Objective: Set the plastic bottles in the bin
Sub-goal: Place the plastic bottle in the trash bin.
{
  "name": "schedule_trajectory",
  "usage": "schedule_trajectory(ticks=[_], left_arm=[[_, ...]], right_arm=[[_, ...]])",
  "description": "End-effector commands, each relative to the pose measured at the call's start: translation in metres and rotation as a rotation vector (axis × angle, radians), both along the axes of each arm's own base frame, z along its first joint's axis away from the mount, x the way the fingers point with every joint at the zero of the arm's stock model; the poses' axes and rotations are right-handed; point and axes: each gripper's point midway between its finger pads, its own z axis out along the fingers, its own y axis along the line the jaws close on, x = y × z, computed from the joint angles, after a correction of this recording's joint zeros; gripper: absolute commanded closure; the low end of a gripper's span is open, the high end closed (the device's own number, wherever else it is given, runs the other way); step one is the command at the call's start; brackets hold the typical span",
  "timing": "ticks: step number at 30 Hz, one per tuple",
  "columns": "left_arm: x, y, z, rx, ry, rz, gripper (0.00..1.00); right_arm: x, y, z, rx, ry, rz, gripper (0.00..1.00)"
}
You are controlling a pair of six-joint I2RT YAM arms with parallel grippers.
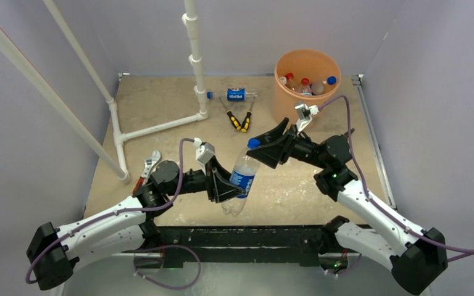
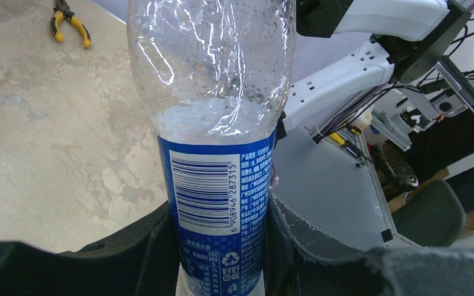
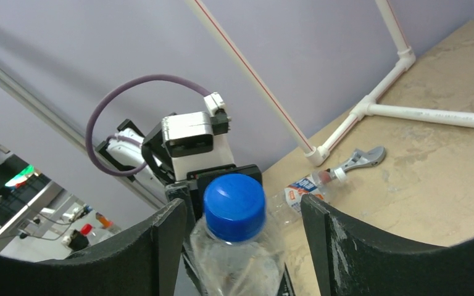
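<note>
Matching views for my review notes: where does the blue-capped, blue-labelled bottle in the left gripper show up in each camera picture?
Top external: the blue-capped bottle is at centre, tilted, with its cap to the upper right.
Left wrist: it fills the middle, label low, cap out of frame.
Right wrist: bottom centre, cap toward the camera.
Shared landmark: the sandy tabletop.

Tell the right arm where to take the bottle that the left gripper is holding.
Grip the bottle by its clear neck just below the blue cap, coming from the cap end. The left gripper is clamped on the label, so the upper part is free, and the cap sits between the open jaws of the right gripper.
</note>
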Motion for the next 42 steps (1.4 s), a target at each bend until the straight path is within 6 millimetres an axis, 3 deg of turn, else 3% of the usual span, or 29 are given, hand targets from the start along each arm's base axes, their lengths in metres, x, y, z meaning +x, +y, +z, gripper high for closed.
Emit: schedule_trajectory(ticks=[1, 4, 6, 13, 15, 26, 28, 29, 33, 38, 42], left_arm=[[0.002, -0.006, 0.027, -0.064, -0.069, -0.002, 0.66], [0.003, -0.008, 0.026, -0.062, -0.068, -0.005, 0.66], [0.003, -0.009, 0.026, -0.061, -0.066, -0.005, 0.66], [0.005, -0.010, 0.024, -0.057, -0.062, 0.005, 0.66], [0.006, -0.010, 0.023, -0.055, -0.060, 0.012, 0.65], [0.029, 0.002, 0.024, -0.081, -0.030, 0.178, 0.26], [0.030, 0.003, 0.030, -0.111, -0.030, 0.188, 0.09], [0.030, 0.002, 0.032, -0.120, -0.027, 0.188, 0.06], [0.024, -0.005, 0.036, -0.146, -0.022, 0.135, 0.02], [0.022, -0.014, 0.028, -0.124, 0.001, 0.086, 0.11], [0.021, -0.017, 0.028, -0.146, 0.016, 0.076, 0.06]], right_arm=[[-0.005, 0.001, 0.029, 0.055, -0.071, 0.001, 0.30], [-0.003, 0.000, 0.029, 0.069, -0.070, -0.011, 0.31], [-0.003, 0.000, 0.029, 0.080, -0.073, -0.011, 0.38], [-0.004, 0.002, 0.024, 0.070, -0.071, 0.004, 0.81], [-0.004, 0.002, 0.023, 0.061, -0.069, 0.006, 0.99], [-0.005, -0.009, 0.026, 0.023, -0.127, -0.076, 1.00], [-0.006, -0.014, 0.030, 0.026, -0.144, -0.098, 1.00], [-0.007, -0.016, 0.032, 0.030, -0.154, -0.104, 1.00], [-0.016, -0.017, 0.038, 0.051, -0.181, -0.082, 1.00], [-0.021, -0.021, 0.039, 0.094, -0.190, -0.078, 1.00], [-0.023, -0.023, 0.041, 0.105, -0.187, -0.082, 1.00]])
